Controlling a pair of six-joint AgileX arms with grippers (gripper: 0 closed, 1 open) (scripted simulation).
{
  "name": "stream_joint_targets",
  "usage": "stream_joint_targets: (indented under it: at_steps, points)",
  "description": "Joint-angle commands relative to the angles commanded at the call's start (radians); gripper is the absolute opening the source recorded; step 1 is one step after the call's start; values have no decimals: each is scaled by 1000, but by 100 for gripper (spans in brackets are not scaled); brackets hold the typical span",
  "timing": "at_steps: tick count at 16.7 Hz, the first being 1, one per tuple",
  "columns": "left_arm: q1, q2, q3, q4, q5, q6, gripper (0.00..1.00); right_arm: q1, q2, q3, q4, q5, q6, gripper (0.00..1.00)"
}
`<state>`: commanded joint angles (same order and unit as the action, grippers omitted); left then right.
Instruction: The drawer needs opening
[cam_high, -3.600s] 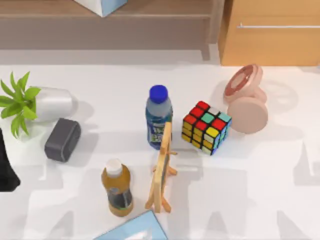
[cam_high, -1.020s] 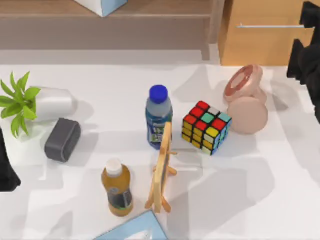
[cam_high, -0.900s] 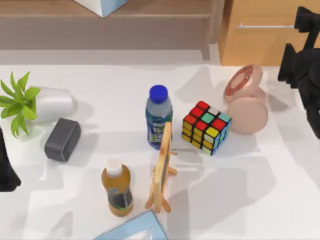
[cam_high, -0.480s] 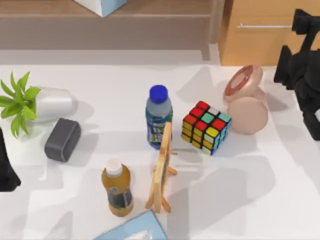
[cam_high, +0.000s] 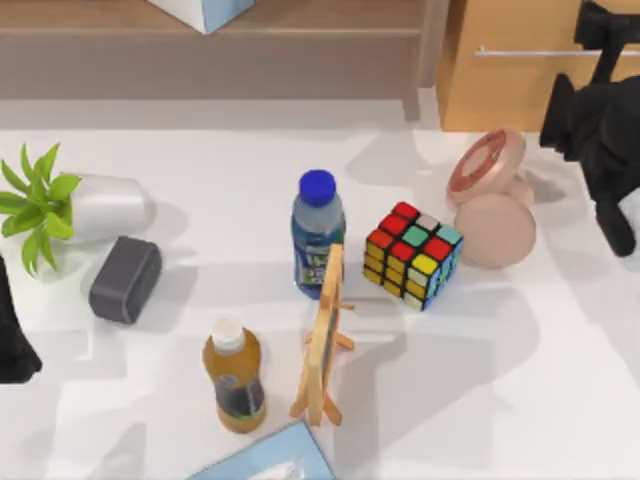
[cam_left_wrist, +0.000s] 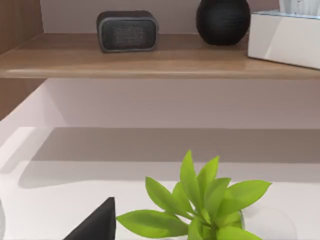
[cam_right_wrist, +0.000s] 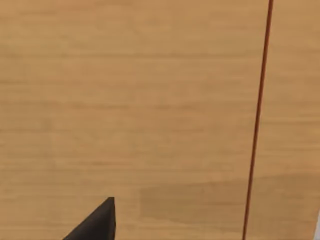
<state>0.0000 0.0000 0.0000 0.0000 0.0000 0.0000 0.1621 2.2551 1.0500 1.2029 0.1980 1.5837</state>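
The drawer (cam_high: 510, 92) is the light orange-tan front at the table's back right, shut flush, with a thin silver bar handle (cam_high: 522, 52) across it. My right gripper (cam_high: 597, 24) hangs at the right end of that handle, and its black arm runs down along the right edge. The right wrist view looks straight onto the drawer front (cam_right_wrist: 150, 100) from close up, with a thin dark vertical seam (cam_right_wrist: 257, 120) in it. My left arm (cam_high: 12, 340) is parked at the table's left edge.
A pink round two-disc object (cam_high: 495, 205) lies just in front of the drawer. A Rubik's cube (cam_high: 412, 255), blue-capped bottle (cam_high: 318, 235), wooden stand (cam_high: 325, 340), orange bottle (cam_high: 233, 375), grey speaker (cam_high: 125, 280) and potted plant (cam_high: 40, 205) stand around the table. A brown shelf (cam_high: 200, 45) runs along the back left.
My right arm came in from the right edge and moved left and back toward the drawer handle. The drawer has stayed shut. The left arm has not moved.
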Motion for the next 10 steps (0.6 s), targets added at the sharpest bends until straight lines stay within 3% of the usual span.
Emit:
stream_joint_targets:
  at_steps: [2, 10]
  points:
    - [0, 0, 0, 0, 0, 0, 100, 0, 0, 0, 0, 0, 0, 100]
    - [0, 0, 0, 0, 0, 0, 100, 0, 0, 0, 0, 0, 0, 40]
